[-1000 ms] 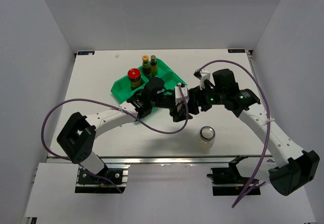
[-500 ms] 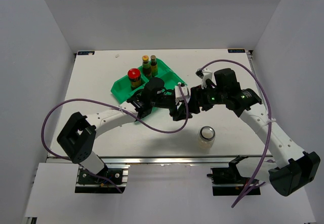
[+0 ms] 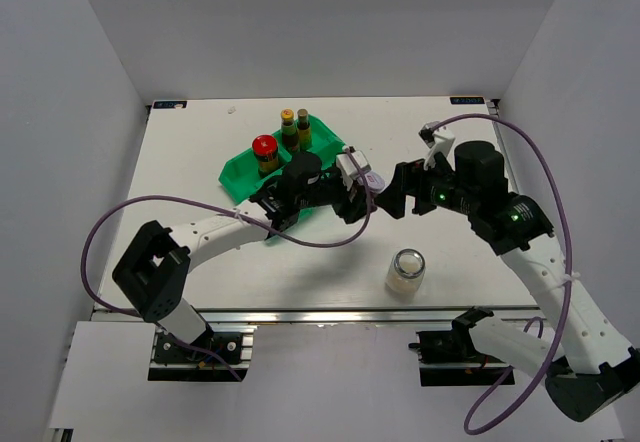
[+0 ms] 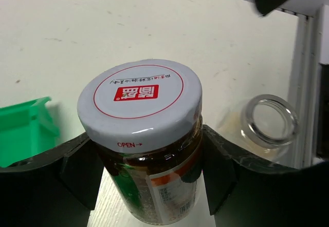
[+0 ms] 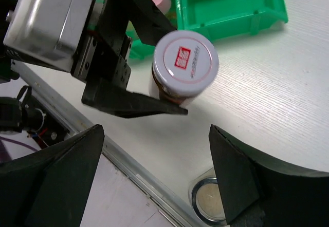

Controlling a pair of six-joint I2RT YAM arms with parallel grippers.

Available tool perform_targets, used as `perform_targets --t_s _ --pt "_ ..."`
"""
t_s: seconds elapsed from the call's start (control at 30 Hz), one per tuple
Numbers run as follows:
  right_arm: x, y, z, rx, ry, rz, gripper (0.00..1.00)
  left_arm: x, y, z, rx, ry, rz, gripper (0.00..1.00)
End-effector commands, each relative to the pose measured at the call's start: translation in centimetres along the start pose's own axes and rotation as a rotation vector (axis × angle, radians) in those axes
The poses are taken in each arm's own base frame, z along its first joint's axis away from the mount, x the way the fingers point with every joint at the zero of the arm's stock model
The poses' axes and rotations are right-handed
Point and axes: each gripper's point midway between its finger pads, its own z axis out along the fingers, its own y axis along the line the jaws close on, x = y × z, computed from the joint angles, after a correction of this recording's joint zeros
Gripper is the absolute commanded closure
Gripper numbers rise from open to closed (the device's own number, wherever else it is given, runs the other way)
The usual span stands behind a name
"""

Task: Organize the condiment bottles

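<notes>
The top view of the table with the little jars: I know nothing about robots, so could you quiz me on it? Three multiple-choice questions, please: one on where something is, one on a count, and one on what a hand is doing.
1. Where is the red-capped jar?
A) in the green tray
B) on the bare table
C) on top of another jar

2. How many slim dark bottles stand in the tray?
A) one
B) two
C) four

3. What is the left hand doing?
A) hanging open and empty
B) gripping the white-lidded jar
C) pressing flat on the table

Answers:
1 A: the red cap sits inside a tray compartment.
2 B: two bottles stand side by side at the tray's far end.
3 B: in the left wrist view, a finger presses each side of the jar.
</notes>
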Motion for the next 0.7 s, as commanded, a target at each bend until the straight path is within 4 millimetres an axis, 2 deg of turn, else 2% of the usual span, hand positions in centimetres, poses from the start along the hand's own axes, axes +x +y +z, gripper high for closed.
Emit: perform_targets --t_s 0.0,0.1,0.2,0.27,0.33,0.43,0.47,0.5,0.6,0.63,0.67 --pt "-2.6 -0.6 -1.1 0.064 -0.100 0.012 0.12 -5.4 2.6 -1.6 -0.133 -0.165 0.004 1.00" --pt "-2.6 -1.6 -1.1 0.103 -0.119 0.025 0.11 -5.9 6.0 -3.4 -0.283 -0.192 -0.052 1.00" --pt "-2.4 -2.7 -0.6 0.130 -0.116 0.038 0.11 -6.3 11.0 -6.8 -0.477 -0.220 -0.113 1.00" --pt "-2.4 -3.6 -0.4 0.151 -0.115 0.053 0.11 -5.8 15.9 -10.7 -0.714 -0.241 -0.156 1.00" --pt "-2.0 -4.3 -0.1 0.166 -0.110 0.066 0.11 -5.3 18.9 -14.1 -0.882 -0.255 -0.182 1.00" --pt "-1.5 -5.5 0.2 0.193 -0.110 0.084 0.11 -3.3 22.0 -18.5 -1.104 -0.239 -0.194 1.00" --pt "-1.6 -5.8 0.2 0.200 -0.113 0.090 0.11 -2.9 22.6 -19.5 -1.139 -0.241 -0.189 1.00" --pt "-1.5 -6.1 0.2 0.206 -0.110 0.096 0.11 -1.3 23.6 -21.2 -1.186 -0.223 -0.198 1.00" --pt "-1.3 -6.9 0.3 0.222 -0.101 0.114 0.11 0.6 25.4 -24.0 -1.278 -0.226 -0.240 1.00" --pt "-1.3 -7.1 0.3 0.226 -0.100 0.119 0.11 1.5 26.5 -26.1 -1.350 -0.228 -0.257 1.00" --pt "-1.2 -7.3 0.4 0.227 -0.099 0.121 0.11 1.3 27.0 -27.1 -1.385 -0.275 -0.253 1.00"
